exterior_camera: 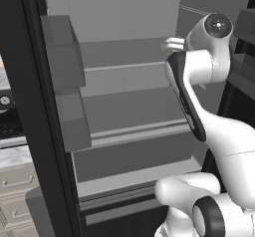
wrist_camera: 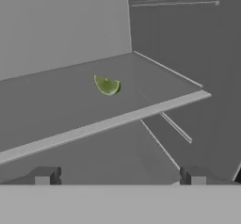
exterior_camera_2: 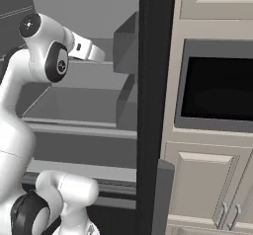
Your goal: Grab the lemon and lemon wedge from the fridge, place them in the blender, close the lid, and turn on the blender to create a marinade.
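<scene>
Lemon wedge [wrist_camera: 107, 85] is sitting on a flat grey shelf [wrist_camera: 70, 110] inside the fridge [exterior_camera: 124, 111], toward the back, not far from the corner where the back wall meets the side wall. It's a small yellow-green slice, curved side down, on its own with bare shelf all around it. In the left base view there's just a tiny greenish speck by the hand at that same shelf level, too small to say much about.

No writing, brand or label that I can read anywhere. There's a round dial thing [exterior_camera: 5, 101] at the far left edge of the left base view, too blurry to read.

The gripper [wrist_camera: 120, 176]: in the hand view the two dark fingertips [wrist_camera: 44, 176] poke up at the bottom, spread wide apart, nothing between them and nothing touching them. The wedge is well ahead of the tips, up on the shelf, not in contact.

The white arm [exterior_camera: 199, 106] reaches into the fridge at the upper shelf. Boxy door bins [exterior_camera: 64, 66] hang on the open door to the left. In the right base view, beige cabinets [exterior_camera_2: 212, 179] and a dark-fronted built-in oven [exterior_camera_2: 217, 86] sit to the right of the black door edge [exterior_camera_2: 153, 105].
</scene>
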You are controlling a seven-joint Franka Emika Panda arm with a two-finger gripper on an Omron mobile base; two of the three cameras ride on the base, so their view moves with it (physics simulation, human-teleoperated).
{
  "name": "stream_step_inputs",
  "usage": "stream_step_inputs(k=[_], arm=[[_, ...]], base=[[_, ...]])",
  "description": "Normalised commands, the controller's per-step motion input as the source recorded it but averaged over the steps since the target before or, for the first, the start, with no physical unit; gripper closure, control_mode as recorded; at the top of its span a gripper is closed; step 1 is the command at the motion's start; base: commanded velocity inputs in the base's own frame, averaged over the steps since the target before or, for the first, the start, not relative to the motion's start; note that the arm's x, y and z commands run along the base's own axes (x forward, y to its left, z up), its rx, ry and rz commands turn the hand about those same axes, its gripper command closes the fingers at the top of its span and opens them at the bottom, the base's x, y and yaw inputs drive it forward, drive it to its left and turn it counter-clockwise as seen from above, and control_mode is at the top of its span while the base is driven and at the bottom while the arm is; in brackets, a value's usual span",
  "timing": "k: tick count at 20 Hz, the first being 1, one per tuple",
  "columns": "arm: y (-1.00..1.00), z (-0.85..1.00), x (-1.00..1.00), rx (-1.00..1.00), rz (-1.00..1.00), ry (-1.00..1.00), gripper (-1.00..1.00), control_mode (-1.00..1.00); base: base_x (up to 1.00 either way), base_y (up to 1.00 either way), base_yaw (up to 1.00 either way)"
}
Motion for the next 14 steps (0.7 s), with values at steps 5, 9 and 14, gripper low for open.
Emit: stream_step_inputs(k=[5, 9, 14], arm=[[-0.29, -0.17, 0.26, 0.00, 0.00, 0.00, -1.00, -1.00], [-0.30, -0.17, 0.33, 0.00, 0.00, 0.00, -1.00, -1.00], [-0.06, -0.04, 0.44, 0.00, 0.02, 0.00, -1.00, -1.00]], base=[[0.00, 0.00, 0.00], [0.00, 0.00, 0.00], [0.00, 0.00, 0.00]])
